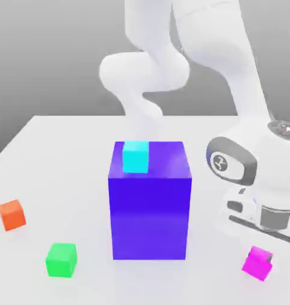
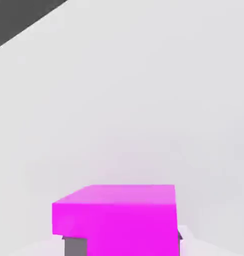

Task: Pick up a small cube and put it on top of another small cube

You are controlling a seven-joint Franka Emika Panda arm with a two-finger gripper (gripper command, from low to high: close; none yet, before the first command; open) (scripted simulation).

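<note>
The small magenta cube [image 1: 254, 263] lies on the white table [image 1: 64, 155] at the exterior view's lower right. My gripper [image 1: 260, 257] has come straight down over it and is shut on it, a grey fingertip [image 1: 268, 257] showing at its upper corner. In the hand view the same small cube [image 2: 116, 210] sits between the two fingertips [image 2: 74, 246] of the gripper [image 2: 126, 242], still low against the table. A small cyan cube [image 1: 136, 157] rests on top of the big blue-violet block [image 1: 150, 208] in the middle.
A green cube [image 1: 61, 260] lies at the exterior view's lower left, with an orange cube [image 1: 12, 215] further left. The tall blue-violet block stands between them and my hand. The arm's white links rise behind the block.
</note>
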